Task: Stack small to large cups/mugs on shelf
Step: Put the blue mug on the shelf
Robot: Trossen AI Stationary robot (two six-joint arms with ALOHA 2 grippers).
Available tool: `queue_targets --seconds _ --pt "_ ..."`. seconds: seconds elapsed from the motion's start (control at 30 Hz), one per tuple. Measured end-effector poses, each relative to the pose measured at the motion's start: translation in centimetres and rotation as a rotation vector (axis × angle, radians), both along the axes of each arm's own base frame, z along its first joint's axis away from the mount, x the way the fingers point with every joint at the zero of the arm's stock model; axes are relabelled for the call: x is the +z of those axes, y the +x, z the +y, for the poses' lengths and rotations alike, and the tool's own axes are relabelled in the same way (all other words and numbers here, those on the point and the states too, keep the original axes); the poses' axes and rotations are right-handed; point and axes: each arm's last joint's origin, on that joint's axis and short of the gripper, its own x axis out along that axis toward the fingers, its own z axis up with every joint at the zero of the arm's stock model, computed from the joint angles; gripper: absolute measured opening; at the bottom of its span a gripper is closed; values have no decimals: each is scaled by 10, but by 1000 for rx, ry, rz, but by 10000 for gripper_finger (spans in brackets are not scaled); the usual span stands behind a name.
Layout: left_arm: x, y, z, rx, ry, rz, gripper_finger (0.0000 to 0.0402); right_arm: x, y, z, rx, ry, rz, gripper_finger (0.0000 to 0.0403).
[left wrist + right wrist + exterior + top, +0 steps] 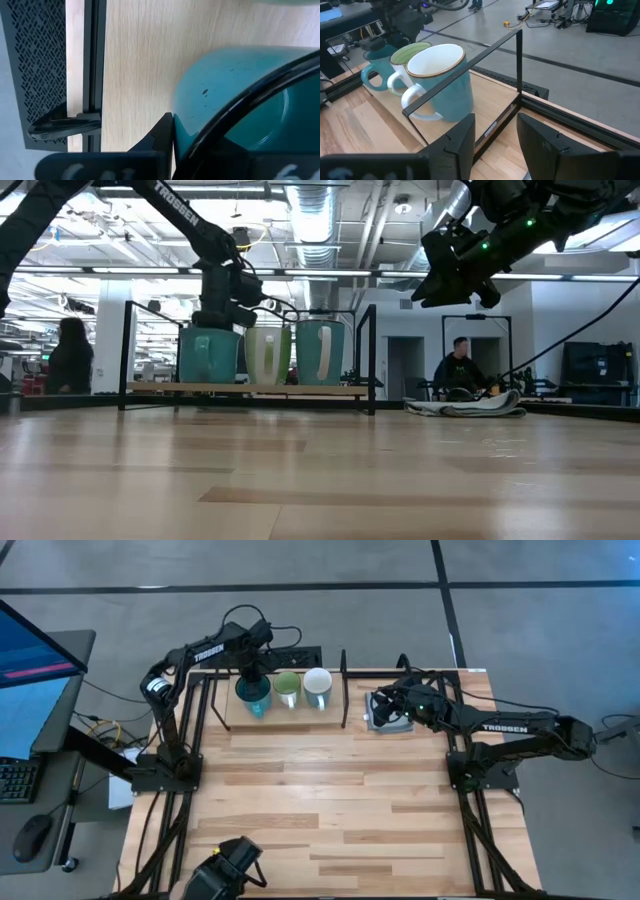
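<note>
**Teal mug (253, 697) on shelf (290, 719), gripped by left pincer (255, 677)**

Stands upright at the left end of the shelf row in the high view, opening up. Next along: green mug (287, 688), then white mug (318, 686) at the right end. All three upright on the plank, close side by side; cannot tell whether touching. Seen level in the low view: teal mug (208, 355), green mug (265, 355), white mug (320, 352), all on the shelf (250, 389) between its black posts.

Left pincer (222, 315) down from above onto the teal mug's rim, clenched on the wall: in the left wrist view one finger (161, 135) pressed against the mug's (225, 85) outside, dark arc across the rim, shelf (135, 60) wood underneath.

Right pincer (381, 707) off to the right of the shelf, raised clear of the surface (330, 810), over a grey cloth (389, 723). Released, fingers apart, nothing between them (495, 131). Looks back along the row in its wrist view: white mug (445, 80) nearest, white inside, pale blue outside, white handle; green mug (407, 52) behind it; teal mug (375, 67) farthest, under the left pincer (402, 22). High in the low view too (455, 275), cloth (470, 407) lying flat below.

Two people in the room behind, well apart from the surface.
</note>
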Motion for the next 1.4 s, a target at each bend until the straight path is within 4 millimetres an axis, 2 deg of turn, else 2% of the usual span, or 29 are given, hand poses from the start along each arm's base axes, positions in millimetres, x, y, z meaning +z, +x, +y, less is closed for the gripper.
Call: queue_targets --seconds 0.17,0.43,0.7,1.4 --pt "2 2 2 2 35 26 29 0 0 0 0 0 0 166" --pt "4 2 3 -7 49 23 16 0 0 0 0 0 0 166" --pt "4 2 2 -12 39 21 44 0 0 0 0 0 0 166" --pt "4 1 1 -8 49 66 41 0 0 0 0 0 0 166"
